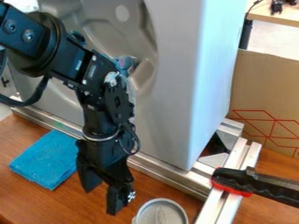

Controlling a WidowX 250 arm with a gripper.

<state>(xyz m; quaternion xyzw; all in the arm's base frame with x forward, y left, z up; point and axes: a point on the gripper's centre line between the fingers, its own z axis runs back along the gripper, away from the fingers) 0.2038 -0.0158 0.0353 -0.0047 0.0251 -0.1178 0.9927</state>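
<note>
Can (162, 213): at the lower edge of the view, upright on the table (23, 127), just beside the gripper (101, 202) on the view's right. Its near side is cut off by the edge. The cloth (43, 159) lies flat on the other side of the gripper, near it and next to the rail (169, 176).

Gripper: pointing down over the table, jaws parted, nothing seen between them. Contact with the table cannot be confirmed from this angle.

Stage, as judged: no grasp is in force. Taking the can would call for a sideways shift and jaws set astride its rim; taking the cloth would call for a low pinch at a fold or edge.

Materials: the can is round, grey and apparently metallic, with a raised rim and a recessed top. The cloth is blue, soft and nappy, folded to a rough rectangle; it should give under pressure. The table is reddish-brown with wood grain. The rails are straight, silvery and hard-edged.

Outward: a tall grey housing (189, 83) with a moulded, hollowed face stands behind the rail. A tool (234, 180) with a black-and-red handle lies across the rails at the right. Beyond is cardboard (265, 87) bearing red lines.
</note>
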